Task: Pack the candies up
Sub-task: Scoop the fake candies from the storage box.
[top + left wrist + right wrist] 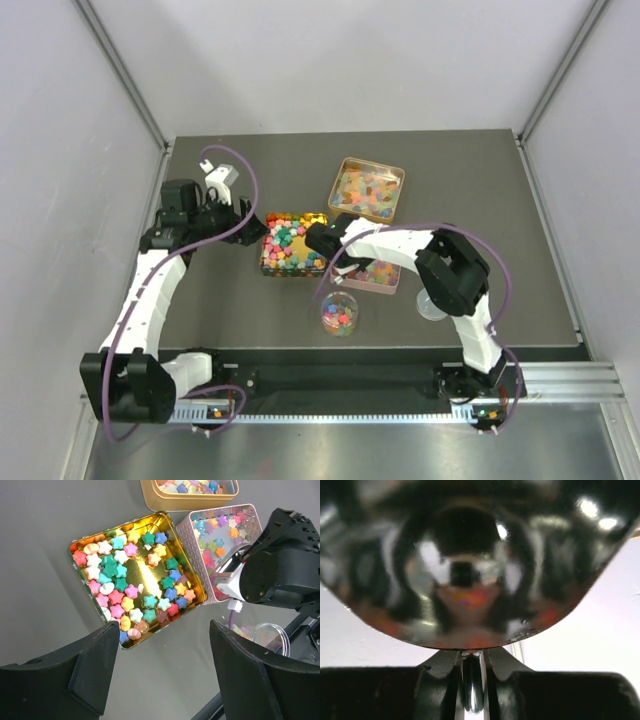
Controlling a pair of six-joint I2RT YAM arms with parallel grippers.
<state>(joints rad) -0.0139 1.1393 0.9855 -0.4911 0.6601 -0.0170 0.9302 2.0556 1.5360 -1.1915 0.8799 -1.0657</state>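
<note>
Star-shaped candies [116, 597] in many colours lie in an open gold tin [144, 574], left of centre on the table [288, 245]. My left gripper [162, 680] hangs open just in front of that tin's near corner, with nothing between its fingers; from above it [243, 226] is at the tin's left side. My right gripper [472, 680] is shut on the thin handle of a metal spoon [470, 565], whose shiny bowl fills the right wrist view. In the top view the right gripper [326, 238] sits at the gold tin's right edge.
A pink patterned tin [192, 545] with a few candies stands right of the gold tin. A second gold tin [366, 188] of translucent candies is behind. A clear cup [340, 314] of candies and another clear cup [432, 305] stand near the front edge.
</note>
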